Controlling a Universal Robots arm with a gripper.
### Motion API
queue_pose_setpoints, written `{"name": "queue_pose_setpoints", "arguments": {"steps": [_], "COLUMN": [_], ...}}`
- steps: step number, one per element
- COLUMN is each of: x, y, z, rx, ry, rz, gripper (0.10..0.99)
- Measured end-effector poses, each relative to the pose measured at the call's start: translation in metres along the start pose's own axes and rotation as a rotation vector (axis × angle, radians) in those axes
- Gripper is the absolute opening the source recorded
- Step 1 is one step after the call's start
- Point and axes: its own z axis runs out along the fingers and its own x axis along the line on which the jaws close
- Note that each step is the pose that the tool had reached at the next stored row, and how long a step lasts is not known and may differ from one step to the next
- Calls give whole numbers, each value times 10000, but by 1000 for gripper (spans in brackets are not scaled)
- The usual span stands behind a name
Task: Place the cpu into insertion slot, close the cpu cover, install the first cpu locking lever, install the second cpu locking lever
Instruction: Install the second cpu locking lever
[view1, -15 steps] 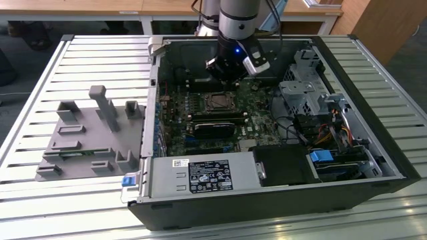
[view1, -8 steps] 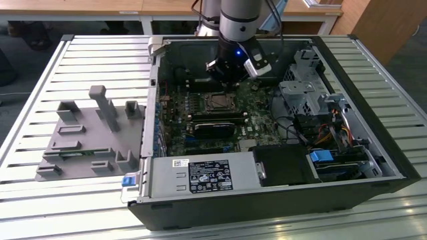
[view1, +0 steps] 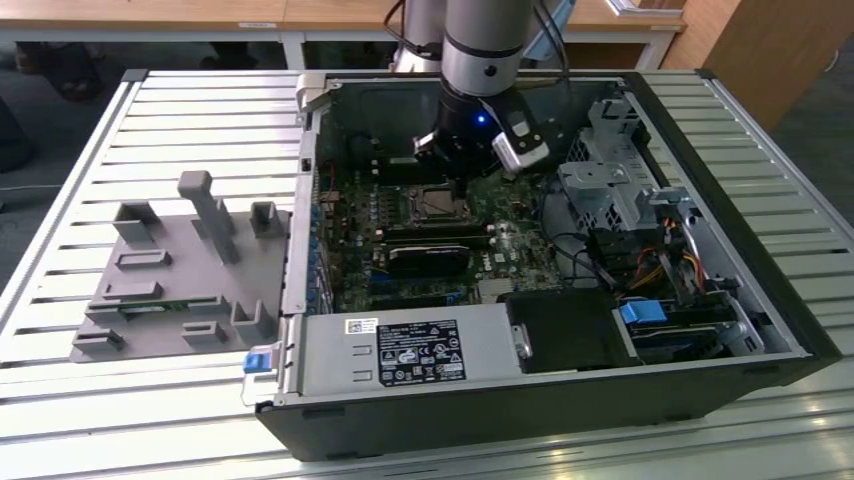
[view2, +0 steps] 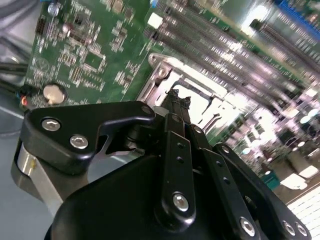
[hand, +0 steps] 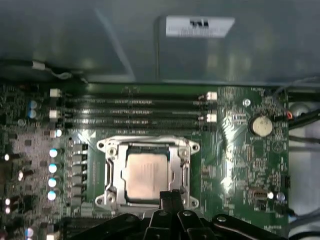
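Note:
The cpu (hand: 146, 172), a pale silver square, lies in the insertion slot (hand: 116, 176) on the green board. The cpu cover (hand: 149, 144), a silver frame, lies flat around it, and the chip's top shows through the cut-out. My gripper (hand: 171, 195) hangs just above the socket's edge, shut with nothing between its black fingers. In the second wrist view the gripper (view2: 177, 97) points its joined tips at the shiny cpu cover (view2: 161, 64). In the exterior view the gripper (view1: 461, 172) stands over the insertion slot (view1: 430, 203) inside the open computer case. Whether the locking levers are latched I cannot tell.
Long black memory slots (hand: 135, 112) run beside the socket, and a coin battery (hand: 261, 126) sits on the board. A labelled power supply (view1: 400, 352), a drive cage (view1: 614, 180) and cables (view1: 667, 265) crowd the case. A grey fixture (view1: 174, 270) lies on the slatted table.

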Motion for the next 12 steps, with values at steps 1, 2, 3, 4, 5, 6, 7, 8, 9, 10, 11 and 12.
{"name": "queue_pose_setpoints", "arguments": {"steps": [1,2,3,4,5,6,7,8,9,10,11,12], "x": [0,0,0,0,-2,-6,-10,-11,-11,-10,-10,-11], "y": [-33,-67,-95,-114,-126,-134,-138,-140,-143,-149,-166,-188], "z": [-2,-3,-4,-6,-6,-7,-6,-6,-4,-2,1,4], "rx": [-1,-2,-2,-1,-10,-42,-92,-162,-250,-293,-317,-341], "ry": [0,-1,0,3,19,55,95,110,113,112,112,112], "rz": [-1,-1,-1,0,1,3,6,6,7,7,7,7], "gripper": [106,106,106,106,106,106,106,106,106,106,106,106]}}
